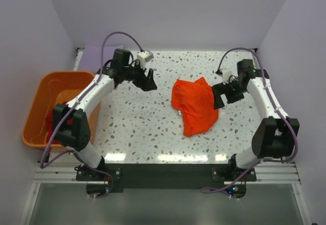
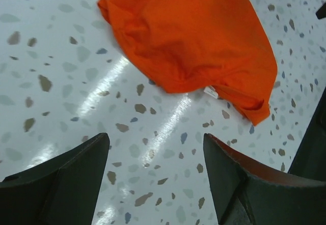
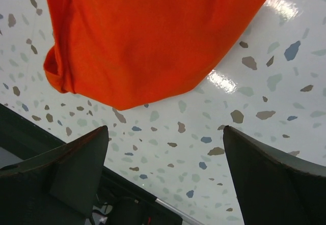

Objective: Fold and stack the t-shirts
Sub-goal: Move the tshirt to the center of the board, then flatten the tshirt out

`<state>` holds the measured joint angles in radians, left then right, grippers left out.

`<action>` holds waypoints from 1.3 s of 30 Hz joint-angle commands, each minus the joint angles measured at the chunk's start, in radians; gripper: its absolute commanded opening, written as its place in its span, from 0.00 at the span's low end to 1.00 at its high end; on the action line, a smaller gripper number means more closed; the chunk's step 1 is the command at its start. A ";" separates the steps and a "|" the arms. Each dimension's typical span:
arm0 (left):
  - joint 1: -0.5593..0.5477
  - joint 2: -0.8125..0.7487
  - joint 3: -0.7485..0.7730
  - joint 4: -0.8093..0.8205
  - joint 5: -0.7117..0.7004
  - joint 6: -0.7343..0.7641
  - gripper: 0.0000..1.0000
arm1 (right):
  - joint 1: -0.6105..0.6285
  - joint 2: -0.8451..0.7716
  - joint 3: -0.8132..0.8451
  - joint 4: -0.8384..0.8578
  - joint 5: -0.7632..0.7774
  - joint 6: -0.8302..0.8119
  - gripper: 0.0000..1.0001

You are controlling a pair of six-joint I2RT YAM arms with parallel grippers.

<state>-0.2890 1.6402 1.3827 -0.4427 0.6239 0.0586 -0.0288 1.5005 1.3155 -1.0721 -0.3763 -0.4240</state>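
Bright orange t-shirt (image 1: 195, 105), white grey-speckled table (image 1: 137, 128), orange tub (image 1: 39, 108).

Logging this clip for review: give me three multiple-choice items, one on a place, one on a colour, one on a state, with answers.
1. What colour is the tub? A blue; B orange; C green.
2. Where does the orange t-shirt lie? A in the tub; B on the floor; C on the table.
3. How are the left gripper and right gripper? A both open, empty; B left shut on cloth; C right shut on cloth.
Answers: 1 B, its walls are orange; 2 C, it lies crumpled on the speckled top; 3 A, both wrist views show them spread, holding nothing.
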 commanded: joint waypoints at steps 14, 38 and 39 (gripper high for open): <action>-0.222 0.374 0.062 0.193 -0.041 -0.264 0.68 | 0.021 0.240 0.076 0.159 0.177 0.083 0.96; -0.184 0.619 0.291 0.133 0.054 -0.281 0.00 | 0.014 0.635 0.468 0.083 -0.154 0.142 0.16; -0.161 0.618 0.306 0.133 0.057 -0.275 0.00 | 0.009 0.627 0.485 0.074 -0.161 0.143 0.05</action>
<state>-0.5007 2.2642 1.6093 -0.3016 0.6750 -0.2630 -0.0090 2.1479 1.7100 -0.9531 -0.4416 -0.2947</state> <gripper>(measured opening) 0.041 0.158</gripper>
